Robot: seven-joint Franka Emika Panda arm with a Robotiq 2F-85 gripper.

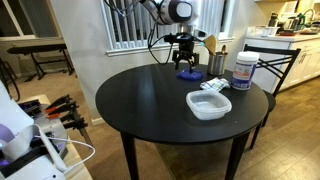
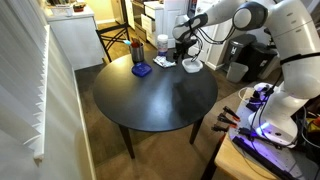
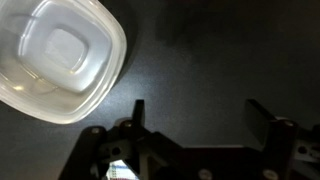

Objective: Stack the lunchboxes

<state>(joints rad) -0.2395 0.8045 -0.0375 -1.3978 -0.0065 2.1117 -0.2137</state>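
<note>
The clear lunchbox (image 1: 208, 104) sits on the round black table (image 1: 140, 100); it also shows in an exterior view (image 2: 191, 66) and at the top left of the wrist view (image 3: 60, 55). A checked cloth lies apart from it, towards the jar, and shows in an exterior view (image 2: 163, 63). My gripper (image 1: 186, 60) hangs above the table beside the lunchbox, fingers pointing down. It also shows in an exterior view (image 2: 181, 57). In the wrist view the gripper (image 3: 200, 115) is open and empty over bare tabletop.
A dark blue round lid (image 1: 187, 73) and a white jar with a white lid (image 1: 244, 70) stand on the table's far part, with a silver cup (image 1: 218, 62) nearby. A chair (image 1: 275, 60) stands by the table. Cables and clamps lie beside it (image 1: 60, 110).
</note>
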